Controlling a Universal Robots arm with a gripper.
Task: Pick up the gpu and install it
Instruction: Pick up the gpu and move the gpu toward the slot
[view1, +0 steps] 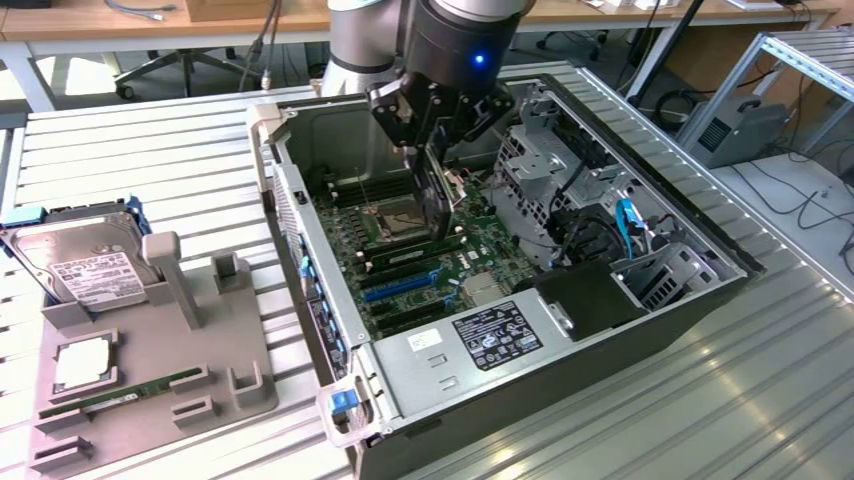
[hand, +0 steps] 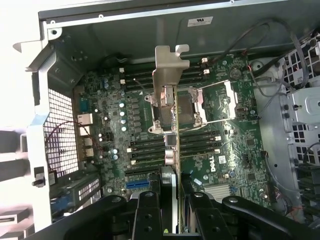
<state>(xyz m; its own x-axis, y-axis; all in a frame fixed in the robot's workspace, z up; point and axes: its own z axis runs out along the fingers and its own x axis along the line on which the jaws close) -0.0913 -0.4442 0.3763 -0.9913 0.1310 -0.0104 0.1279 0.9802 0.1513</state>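
Observation:
The gpu (view1: 430, 200) is a thin dark card hanging edge-down inside the open computer case (view1: 310, 300), over the motherboard (view1: 474, 262) near the CPU socket. My gripper (view1: 435, 150) is shut on the card's upper edge. In the wrist view the gpu (hand: 169, 107) appears edge-on, with its silver bracket (hand: 167, 65) at the far end pointing toward the case's rear wall. My gripper (hand: 170, 192) clamps it from both sides. The card hovers above the board, clear of the blue slots (hand: 137, 184).
A grey fixture (view1: 160, 370) at the exterior view's left carries a hard drive (view1: 83, 262), a CPU (view1: 83, 362) and a green memory stick (view1: 120, 394). Inside the case sit a silver-grey power supply (view1: 514, 330), a drive cage (view1: 541, 160) and loose cables (view1: 625, 225).

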